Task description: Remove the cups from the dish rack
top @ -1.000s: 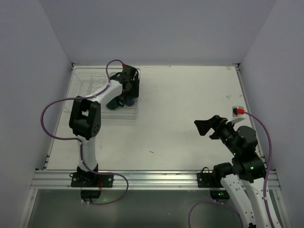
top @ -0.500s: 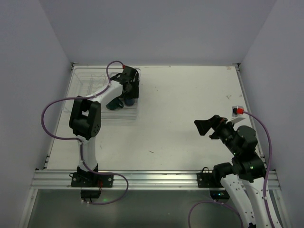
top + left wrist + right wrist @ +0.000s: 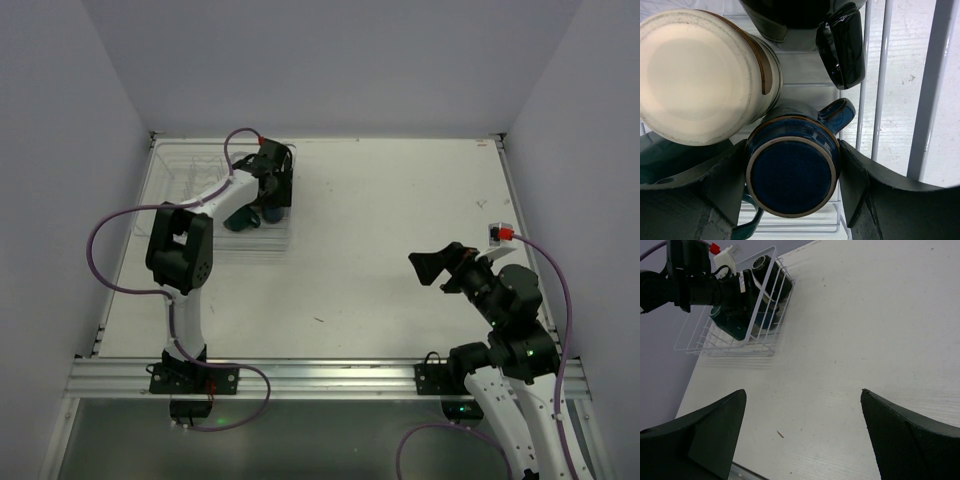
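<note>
The dish rack (image 3: 180, 180) is a white wire rack at the far left of the table; it also shows in the right wrist view (image 3: 695, 335). My left gripper (image 3: 272, 195) reaches into its right end. In the left wrist view my left gripper (image 3: 792, 187) is shut on an upturned blue cup (image 3: 792, 175), one finger on each side. A cream cup with a brown band (image 3: 700, 75) touches the blue cup on the left. A black mug (image 3: 840, 45) lies beyond. A dark teal cup (image 3: 665, 155) sits behind the left finger. No clear cup can be made out. My right gripper (image 3: 430, 265) is open and empty.
The rack's wires (image 3: 880, 75) run close on the right of the blue cup. White table (image 3: 865, 330) spreads between the rack and my right gripper (image 3: 802, 430). Walls close the table on three sides.
My left gripper has closed a little in the rack, with the blue cup between its fingers. The right arm has not moved.
</note>
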`<state>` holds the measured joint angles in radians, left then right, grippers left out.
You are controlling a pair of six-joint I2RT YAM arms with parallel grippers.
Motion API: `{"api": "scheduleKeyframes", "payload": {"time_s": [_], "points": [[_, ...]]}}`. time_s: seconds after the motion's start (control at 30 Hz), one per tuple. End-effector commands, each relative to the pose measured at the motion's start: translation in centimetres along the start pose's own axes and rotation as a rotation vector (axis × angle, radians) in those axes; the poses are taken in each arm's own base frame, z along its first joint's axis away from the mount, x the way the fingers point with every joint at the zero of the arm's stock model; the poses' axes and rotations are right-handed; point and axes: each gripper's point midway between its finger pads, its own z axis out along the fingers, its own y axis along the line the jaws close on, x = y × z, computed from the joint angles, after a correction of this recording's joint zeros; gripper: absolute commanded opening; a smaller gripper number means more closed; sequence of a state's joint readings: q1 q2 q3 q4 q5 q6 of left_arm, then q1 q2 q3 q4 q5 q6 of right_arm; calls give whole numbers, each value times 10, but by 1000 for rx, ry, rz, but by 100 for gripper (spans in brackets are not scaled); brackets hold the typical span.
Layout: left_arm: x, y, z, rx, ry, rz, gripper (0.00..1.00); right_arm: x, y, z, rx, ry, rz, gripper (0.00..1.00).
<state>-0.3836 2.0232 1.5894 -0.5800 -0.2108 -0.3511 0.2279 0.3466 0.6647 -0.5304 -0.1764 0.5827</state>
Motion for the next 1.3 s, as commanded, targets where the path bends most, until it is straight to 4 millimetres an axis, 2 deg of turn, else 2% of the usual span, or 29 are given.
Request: {"api": "scheduleKeyframes", "payload": {"time_s": [0.0, 0.17, 0.2, 0.27, 0.43, 0.53, 0.67, 0.73, 0.77, 0.8, 0.83, 0.87, 0.9, 0.93, 0.97, 1.0, 1.03, 1.07, 1.1, 1.13, 1.17, 1.2, 1.27], "points": [[-29, -8, -16, 35, -103, -27, 52, -3, 6, 1, -30, -5, -6, 99], [-30, -6, -24, 35, -117, -35, 25, 1, 6, 4, -42, 12, -8, 99], [-30, -5, -26, 33, -121, -36, 13, 3, 6, 6, -44, 21, -6, 99], [-30, -2, -32, 25, -128, -37, 1, 4, 8, 8, -60, 27, -15, 99], [-50, 6, -72, 22, -205, -57, 0, 10, 12, 16, -89, 76, -18, 99], [-65, 11, -105, 24, -259, -74, 0, 14, 14, 23, -103, 111, -14, 99], [-88, 11, -162, 91, -367, -106, 0, 14, 18, 31, -125, 133, 1, 98], [-93, 9, -182, 125, -398, -113, 0, 16, 23, 33, -148, 147, 8, 97], [-97, 9, -202, 156, -436, -120, 0, 15, 25, 36, -160, 151, 12, 96], [-95, 7, -208, 185, -444, -116, 0, 16, 27, 37, -172, 158, 25, 96], [-97, -5, -220, 269, -465, -105, 0, 14, 34, 37, -209, 157, 29, 96], [-98, -9, -240, 325, -506, -98, 0, 14, 38, 38, -228, 164, 36, 96], [-89, -15, -241, 368, -498, -85, 0, 15, 42, 39, -249, 172, 58, 96], [-88, -30, -253, 474, -516, -60, 0, 15, 47, 39, -273, 178, 70, 96], [-86, -34, -272, 533, -552, -55, 0, 12, 57, 37, -328, 178, 73, 96], [-73, -39, -268, 575, -530, -46, 0, 14, 60, 39, -342, 194, 106, 96], [-70, -52, -282, 673, -557, -23, 0, 14, 65, 39, -370, 205, 121, 96], [-65, -54, -298, 725, -582, -23, 0, 13, 74, 37, -428, 207, 123, 96], [-51, -57, -292, 758, -558, -21, 0, 15, 77, 38, -447, 226, 164, 96], [-46, -67, -303, 842, -573, 1, 0, 8, 85, 37, -497, 200, 157, 96], [-40, -68, -315, 886, -582, -10, 0, 12, 86, 38, -519, 208, 169, 96], [-27, -70, -307, 908, -549, -18, 0, 13, 91, 35, -553, 224, 199, 95], [-17, -77, -328, 1024, -561, -34, 0, 11, 97, 34, -618, 192, 195, 94]]}}
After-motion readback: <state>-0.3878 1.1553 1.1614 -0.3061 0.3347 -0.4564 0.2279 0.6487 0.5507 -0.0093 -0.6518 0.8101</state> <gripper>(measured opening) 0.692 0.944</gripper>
